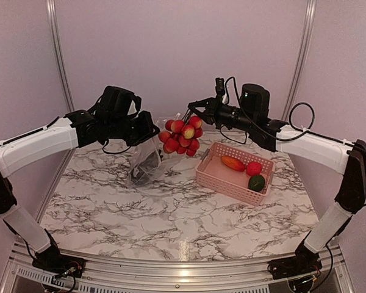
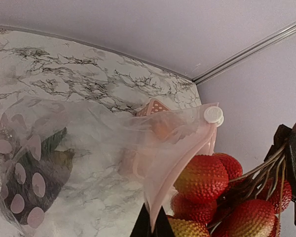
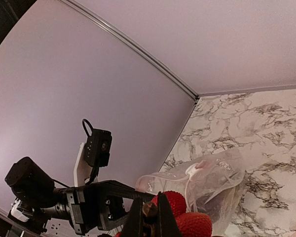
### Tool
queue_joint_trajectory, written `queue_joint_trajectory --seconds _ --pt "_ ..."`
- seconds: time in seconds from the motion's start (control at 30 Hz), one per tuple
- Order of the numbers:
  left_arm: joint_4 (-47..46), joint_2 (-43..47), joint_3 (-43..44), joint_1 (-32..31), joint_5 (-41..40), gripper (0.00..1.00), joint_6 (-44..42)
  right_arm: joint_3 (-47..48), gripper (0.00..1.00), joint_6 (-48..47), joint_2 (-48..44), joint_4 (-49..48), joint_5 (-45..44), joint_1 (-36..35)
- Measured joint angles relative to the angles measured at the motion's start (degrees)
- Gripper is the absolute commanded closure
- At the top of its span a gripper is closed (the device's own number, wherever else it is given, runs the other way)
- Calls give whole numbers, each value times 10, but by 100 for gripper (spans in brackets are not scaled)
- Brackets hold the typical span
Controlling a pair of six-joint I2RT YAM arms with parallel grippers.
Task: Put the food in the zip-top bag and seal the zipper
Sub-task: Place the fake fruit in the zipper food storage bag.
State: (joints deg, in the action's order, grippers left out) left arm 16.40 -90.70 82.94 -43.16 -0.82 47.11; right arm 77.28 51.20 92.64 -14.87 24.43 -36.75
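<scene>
Two grips | left tool (image 1: 152, 133) pinches clear crinkly zip-top bag (image 1: 143, 162); right tool (image 1: 192, 108) pinches red-pink berries (image 1: 182, 135)

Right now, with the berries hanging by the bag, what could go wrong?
The berry bunch hangs beside the zip-top bag, whose mouth looks narrow; berries may catch the rim and fold it shut.
The left claw pinches only one edge, so the thin plastic could slip free.
The right claw grips thin stems, so the bunch may swing.
</scene>
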Motion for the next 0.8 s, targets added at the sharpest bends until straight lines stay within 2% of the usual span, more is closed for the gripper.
queue_joint_trajectory --seconds 0.23,0.63,0.8 --pt "-7 15 -5 0 -5 100 11 44 100 -55 12 87 -24 -19" --pt "-21 -9 -5 0 10 100 18 265 100 -185 107 277 -45 -86" --pt "-24 -9 -5 1 19 100 17 320 100 -231 132 308 -31 -107"
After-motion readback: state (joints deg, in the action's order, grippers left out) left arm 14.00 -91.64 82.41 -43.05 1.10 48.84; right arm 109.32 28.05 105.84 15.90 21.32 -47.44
